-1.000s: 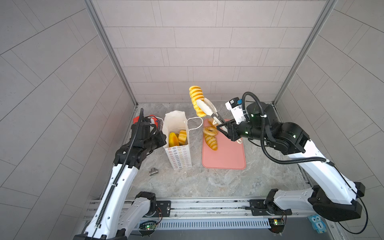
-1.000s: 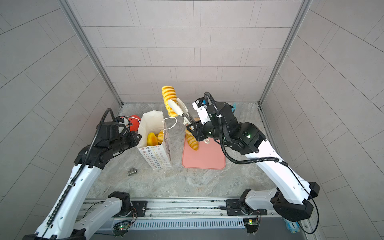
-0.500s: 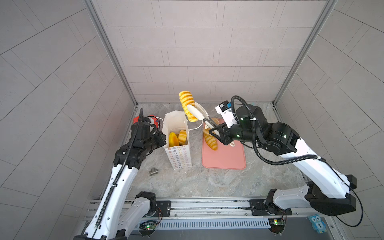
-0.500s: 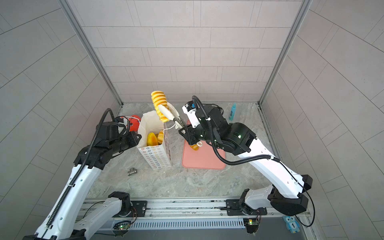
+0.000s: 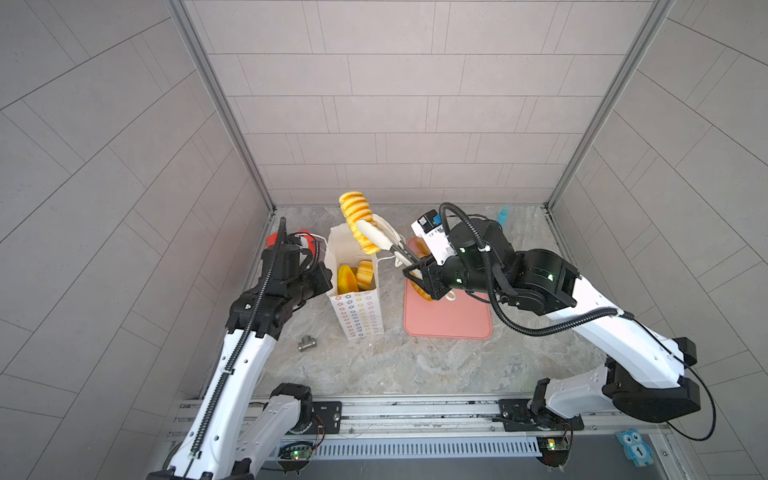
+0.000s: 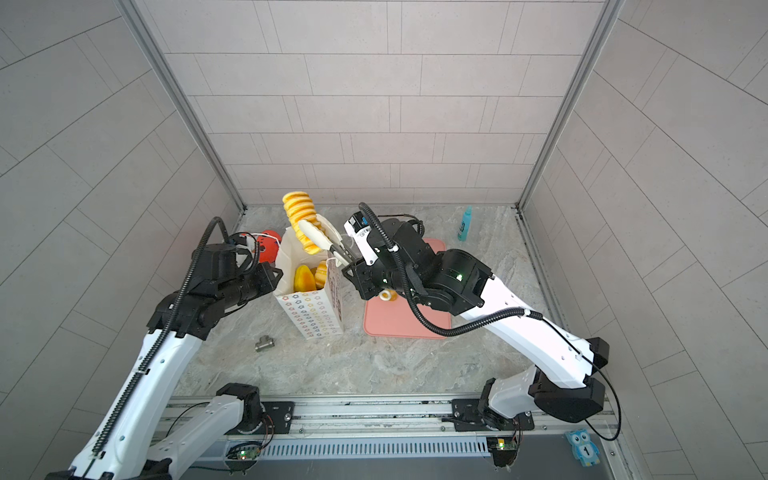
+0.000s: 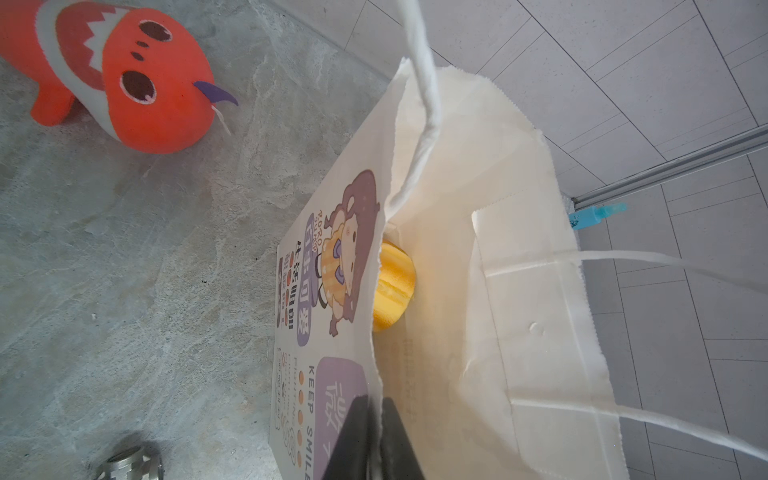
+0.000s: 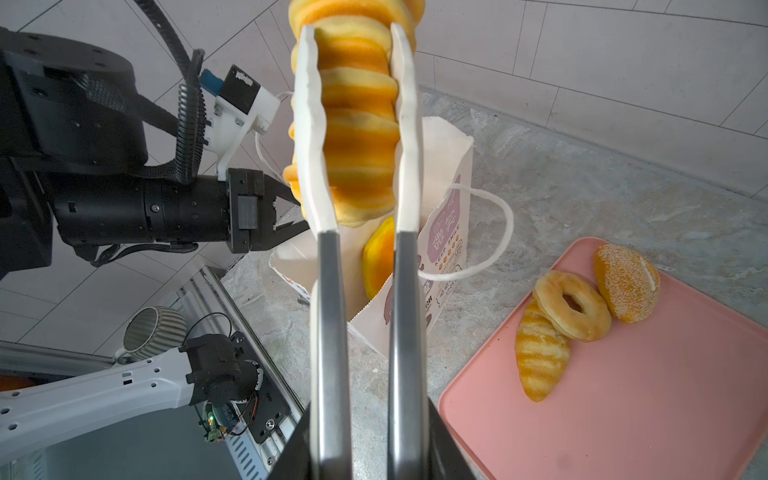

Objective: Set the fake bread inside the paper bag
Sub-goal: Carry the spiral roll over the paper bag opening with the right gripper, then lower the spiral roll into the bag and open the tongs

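Right hand (image 8: 368, 449): closed firmly on the metal shafts of a pair of tongs (image 8: 328, 311). The tongs' white tips clamp one ridged loaf (image 8: 357, 137), golden-yellow, near its lower end. In both top views the loaf hangs in the air over the far side of the paper bag's open mouth. Left hand (image 7: 376, 440): pinched shut on the top edge of the paper bag (image 5: 357, 311), one finger inside the wall and one outside, with the bag's mouth standing open. The bag is white and stands upright on the counter (image 5: 415, 365), with flower print on its side, a cartoon girl on its face and loose cord handles. Inside the bag are an orange-yellow bun (image 5: 347, 279) and a ridged roll (image 5: 365, 274), side by side. Pink tray (image 8: 623, 415): flat on the counter just beside the bag, carrying a ring donut (image 8: 571, 305), a sesame bun (image 8: 627, 282) and a striped roll (image 8: 540, 361), all three touching. Sundries on the counter: a red plush fish (image 7: 124, 83) behind the left arm, a metal fitting (image 5: 307, 343) near the bag's front corner, and a blue bottle (image 6: 464, 224) by the back wall.
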You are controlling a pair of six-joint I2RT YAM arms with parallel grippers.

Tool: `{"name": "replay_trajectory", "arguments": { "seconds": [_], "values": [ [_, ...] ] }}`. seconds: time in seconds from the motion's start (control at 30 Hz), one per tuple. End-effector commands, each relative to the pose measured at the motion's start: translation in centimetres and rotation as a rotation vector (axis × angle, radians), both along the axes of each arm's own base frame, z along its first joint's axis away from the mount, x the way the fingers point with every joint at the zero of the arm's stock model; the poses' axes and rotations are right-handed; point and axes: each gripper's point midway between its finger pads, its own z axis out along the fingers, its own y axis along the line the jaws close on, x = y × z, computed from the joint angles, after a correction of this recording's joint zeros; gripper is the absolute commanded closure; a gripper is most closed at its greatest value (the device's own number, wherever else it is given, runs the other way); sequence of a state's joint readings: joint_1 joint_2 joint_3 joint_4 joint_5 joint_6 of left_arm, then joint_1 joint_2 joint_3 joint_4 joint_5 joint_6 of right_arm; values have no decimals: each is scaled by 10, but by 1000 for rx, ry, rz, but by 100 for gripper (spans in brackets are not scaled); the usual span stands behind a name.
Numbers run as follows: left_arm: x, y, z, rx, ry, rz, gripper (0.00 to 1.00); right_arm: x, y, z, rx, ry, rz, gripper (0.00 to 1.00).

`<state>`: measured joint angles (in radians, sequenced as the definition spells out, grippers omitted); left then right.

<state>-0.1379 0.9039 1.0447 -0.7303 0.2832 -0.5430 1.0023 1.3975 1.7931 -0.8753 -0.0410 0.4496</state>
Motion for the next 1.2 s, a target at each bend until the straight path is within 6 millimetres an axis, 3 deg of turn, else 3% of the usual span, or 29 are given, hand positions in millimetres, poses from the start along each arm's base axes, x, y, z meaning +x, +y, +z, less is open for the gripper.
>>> {"name": "replay_trajectory", "arguments": {
  "seconds": [0.0, 0.67, 1.17],
  "values": [
    [-1, 2, 8, 3, -28, 8, 88, 4, 3, 19, 43, -52, -22, 67],
    [-3, 2, 5, 5, -23, 11, 88, 3, 24, -15, -73, -25, -25, 67],
    [-3, 3, 5, 6, -25, 14, 88, 7, 27, -39, -155, -17, -43, 66]
  ]
}}
